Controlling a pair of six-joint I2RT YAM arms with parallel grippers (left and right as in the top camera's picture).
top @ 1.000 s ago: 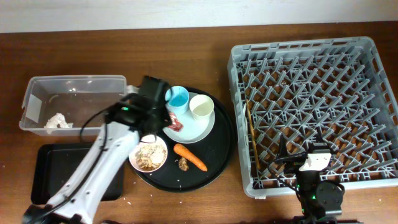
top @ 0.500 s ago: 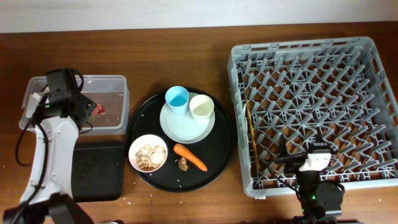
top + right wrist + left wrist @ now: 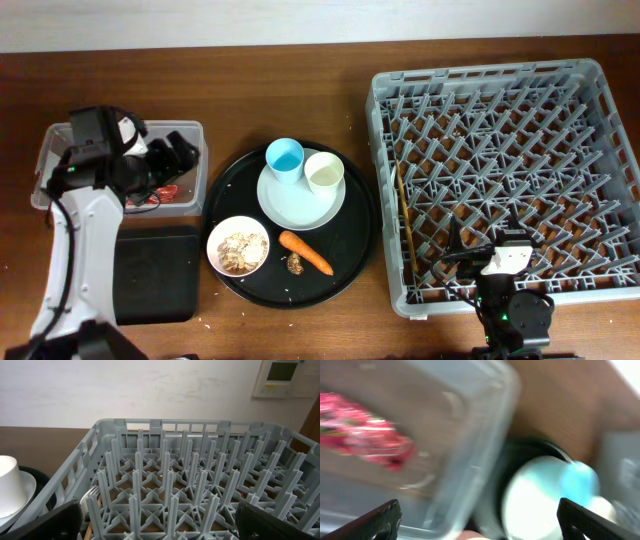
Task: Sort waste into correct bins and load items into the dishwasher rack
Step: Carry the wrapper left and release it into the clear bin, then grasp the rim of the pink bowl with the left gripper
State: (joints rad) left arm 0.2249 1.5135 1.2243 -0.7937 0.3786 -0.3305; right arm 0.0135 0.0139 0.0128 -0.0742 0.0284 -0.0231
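My left gripper (image 3: 172,160) hangs open over the clear tub (image 3: 60,140), one of the bins. The red snack wrapper (image 3: 365,430) lies loose on the tub's floor, apart from the fingertips (image 3: 385,519). On the pale plate (image 3: 300,205) stand the light-blue cup (image 3: 285,157) and the cream cup (image 3: 324,172). The bowl of beige leftovers (image 3: 238,248), the carrot (image 3: 305,252) and a brown scrap (image 3: 295,264) lie close by. My right gripper (image 3: 160,527) is open and empty over the near edge of the grey dishwasher rack (image 3: 510,160).
The plate, bowl, carrot and scrap all rest on a large round black tray (image 3: 352,250). A flat black rectangular tray (image 3: 160,280) lies in front of the tub. Wooden chopsticks (image 3: 405,230) lie in the rack's left side. The left arm's white link crosses the tub's front left.
The left gripper carried the red wrapper from the round tray over to the clear tub, then opened and dropped it inside. The right arm has stayed still.
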